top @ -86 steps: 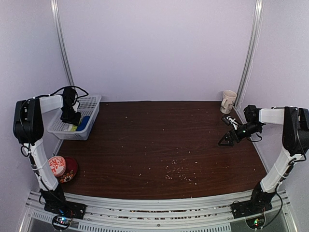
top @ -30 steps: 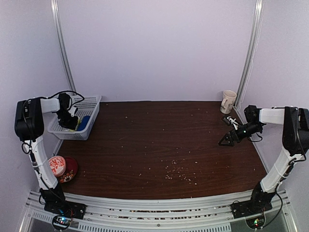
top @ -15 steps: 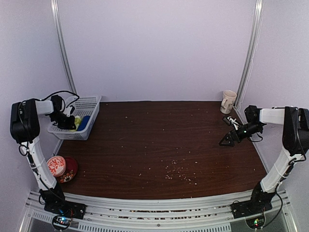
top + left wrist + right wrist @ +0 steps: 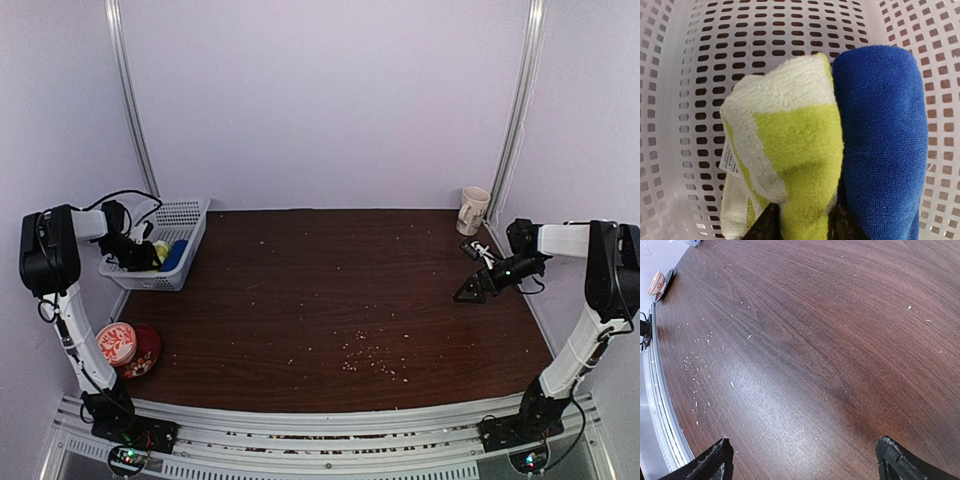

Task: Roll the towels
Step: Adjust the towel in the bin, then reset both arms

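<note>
Your left gripper (image 4: pixel 802 227) has its fingers partway apart around the yellow-green towel (image 4: pixel 795 145), can't tell if they're squeezing. It's in the basket (image 4: pixel 685 100), touching the blue towel (image 4: pixel 882 135). Your right gripper (image 4: pixel 805 460), well away from the basket, gapes wide and empty over the table (image 4: pixel 815 340).

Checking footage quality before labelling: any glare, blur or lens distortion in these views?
Right wrist view: a pale sheen on the dark wooden table, its edge bowed. Left wrist view: sharp on the yellow-green terry towel; the white perforated plastic basket grid curves. Top view: evenly lit, slightly soft.
</note>
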### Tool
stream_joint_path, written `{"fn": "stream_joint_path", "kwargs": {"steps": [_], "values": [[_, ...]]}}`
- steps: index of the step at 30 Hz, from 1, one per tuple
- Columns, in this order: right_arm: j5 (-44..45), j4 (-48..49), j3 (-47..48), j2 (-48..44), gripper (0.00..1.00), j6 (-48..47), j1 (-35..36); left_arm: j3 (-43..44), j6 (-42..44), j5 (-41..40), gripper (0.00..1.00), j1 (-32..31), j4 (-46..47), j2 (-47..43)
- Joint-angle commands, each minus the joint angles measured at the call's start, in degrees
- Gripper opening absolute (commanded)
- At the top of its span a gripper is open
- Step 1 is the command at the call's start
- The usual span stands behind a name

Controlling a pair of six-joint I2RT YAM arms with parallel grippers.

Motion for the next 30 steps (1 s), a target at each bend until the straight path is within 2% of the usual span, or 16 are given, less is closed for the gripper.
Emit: {"fn": "stream_joint_path", "kwargs": {"steps": [1,10,13,16,23,30], "values": [[-1.3,-0.8,1.2,0.3,1.00,-0.6,-0.6,0.7,-0.7,-1.9,0.42,0.4,-2.4,-0.6],[-1.1,-0.7,1.2,0.5,1.00,-0.6,-0.6,4.3,-2.2,-5.3,0.64,0.4,-2.4,-6.5],[-1.0,-0.7,1.2,0.6,1.00,-0.6,-0.6,5.4,-2.9,-7.0,0.65,0.4,-1.9,-7.0],[-0.9,-0.7,1.3,0.6,1.00,-0.6,-0.6,5.7,-3.3,-6.8,0.59,0.4,0.0,-6.9],[-0.5,-0.3,1.1,0.4,1.00,-0.3,-0.6,5.9,-4.4,-4.1,0.28,0.4,4.6,-2.6],[0.4,0.2,0.9,0.4,1.00,0.3,-0.6,8.5,-5.0,-3.2,0.24,0.2,7.6,2.5]]}}
